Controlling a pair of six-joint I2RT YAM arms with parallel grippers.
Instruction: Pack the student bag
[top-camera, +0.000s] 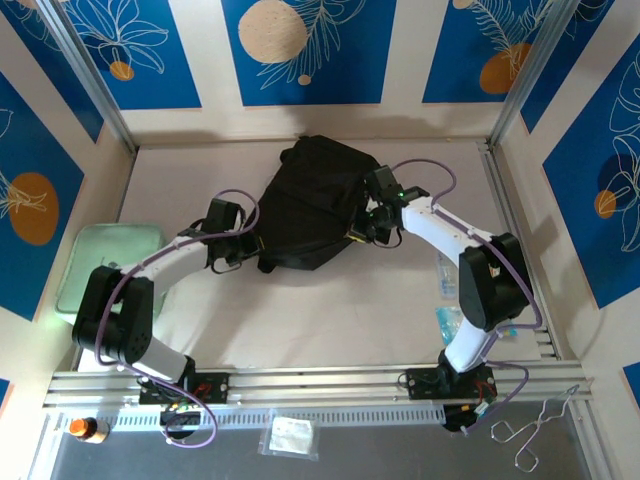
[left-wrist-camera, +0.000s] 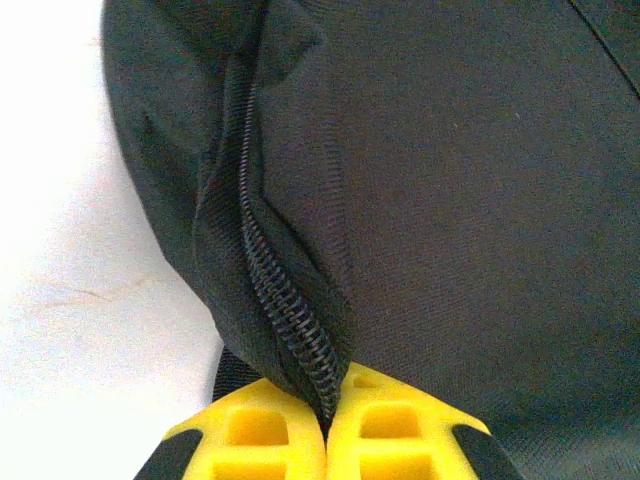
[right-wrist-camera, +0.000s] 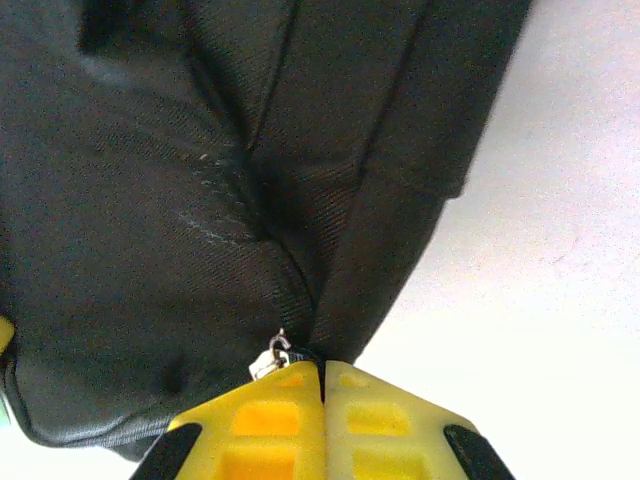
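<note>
2 sides of student bag pinched | left claw: left | right claw: right

Bright, even light; white table glares in wrist views, folds of the student bag read murky.

Pale green tray: left edge of white desk.
Clear plastic packets: right side of desk.
Orange-capped bottle: near left corner, below rail.
Small clear sachet: near centre.
Metal scissor-style tongs: near right.
Blue floral wall panels: surrounding.
</note>
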